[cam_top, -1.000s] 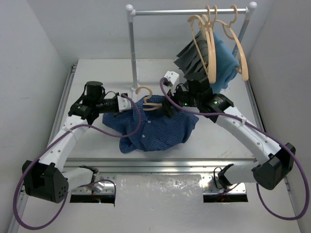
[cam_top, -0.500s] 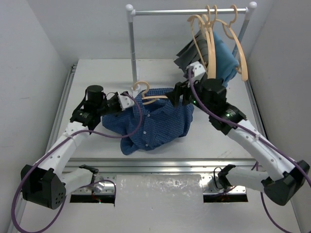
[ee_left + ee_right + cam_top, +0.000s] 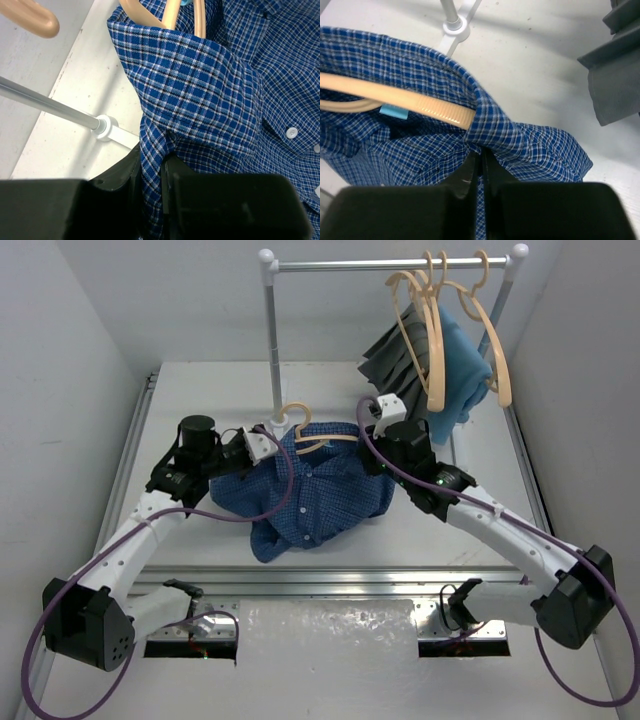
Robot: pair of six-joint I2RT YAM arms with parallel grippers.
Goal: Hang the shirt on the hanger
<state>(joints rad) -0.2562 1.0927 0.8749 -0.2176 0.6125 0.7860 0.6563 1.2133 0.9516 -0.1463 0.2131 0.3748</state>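
Left pincer (image 3: 150, 167) and right pincer (image 3: 480, 167) narrow, apparently tight on shirt (image 3: 200, 90) by hanger (image 3: 420, 107).

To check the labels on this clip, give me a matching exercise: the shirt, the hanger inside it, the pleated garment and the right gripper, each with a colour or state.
Things:
1 shirt
2 hanger
3 pleated garment
4 right gripper

Descriptions:
A grey, hanging from the rail
B shut on the shirt's cloth
C pale tan, one arm under the collar
D dark blue check

Pairs: 1-D, 2-C, 3-A, 4-B
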